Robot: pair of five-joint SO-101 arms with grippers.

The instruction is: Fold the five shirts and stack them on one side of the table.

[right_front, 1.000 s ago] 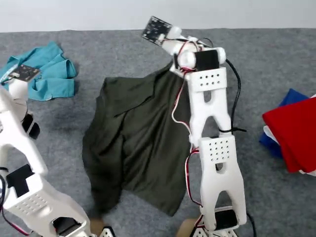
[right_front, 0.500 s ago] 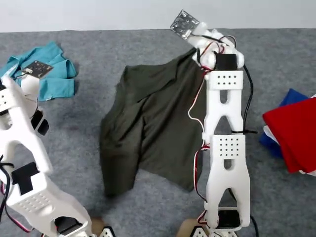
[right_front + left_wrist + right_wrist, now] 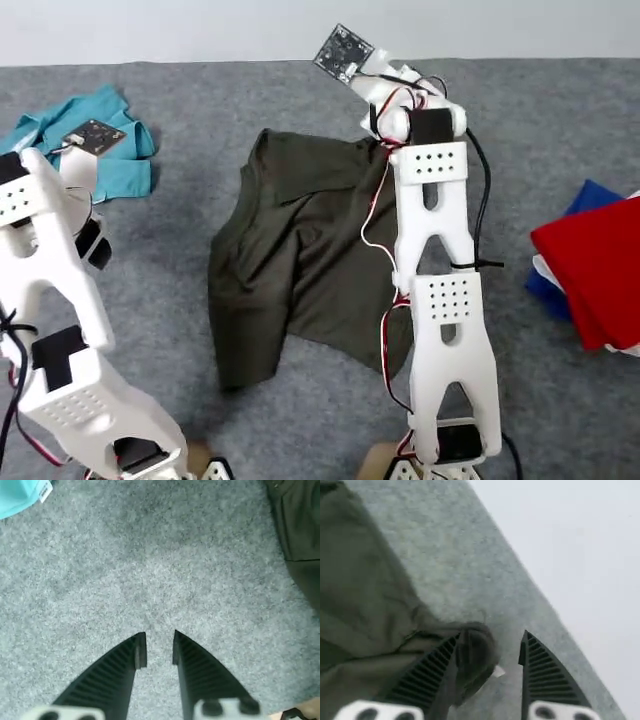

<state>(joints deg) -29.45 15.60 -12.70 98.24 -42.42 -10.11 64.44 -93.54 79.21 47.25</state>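
On the grey felt bench the crumpled dark olive shirt lies centrally, so flatten it before folding: your right end effector stands apart at its far edge, your left end effector apart over bare felt.

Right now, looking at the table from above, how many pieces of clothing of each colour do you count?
Dark green shirt: 1
Teal shirt: 1
Red shirt: 1
Blue shirt: 1
White cloth, just an edge under the red one: 1
Total: 5
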